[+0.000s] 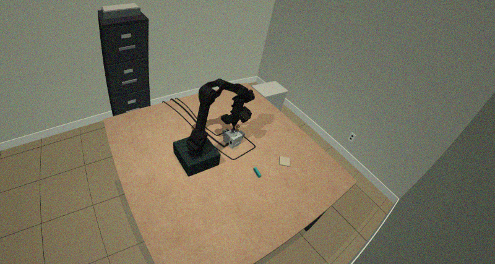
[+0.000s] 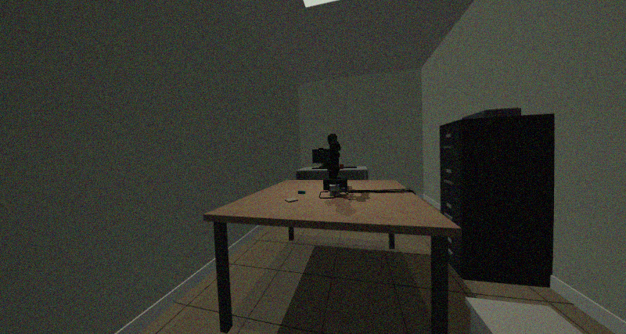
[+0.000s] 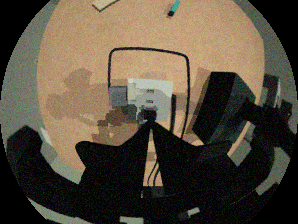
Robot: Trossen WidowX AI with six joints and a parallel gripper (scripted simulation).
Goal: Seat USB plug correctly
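The power cube [image 1: 233,140] [image 2: 333,192] [image 3: 164,94] is a pale grey block on the table. Two slots show on its top in the wrist view. My gripper [image 1: 233,128] [image 3: 150,125] points down at the cube's top and is shut on the small dark USB plug [image 3: 149,114]. The plug is at the cube's edge nearest the fingers in the wrist view. The plug and fingertips hide the socket under them, so I cannot tell how deep the plug sits, which way round it is, or whether it stands just above the socket.
A blue-grey block [image 3: 118,95] is at the cube's side. A black cable [image 1: 244,153] [image 3: 148,49] loops around the cube. A teal stick [image 1: 257,172] [image 2: 301,192] [image 3: 174,7] and a pale square pad [image 1: 284,161] [image 2: 291,199] [image 3: 103,4] lie farther off on the table.
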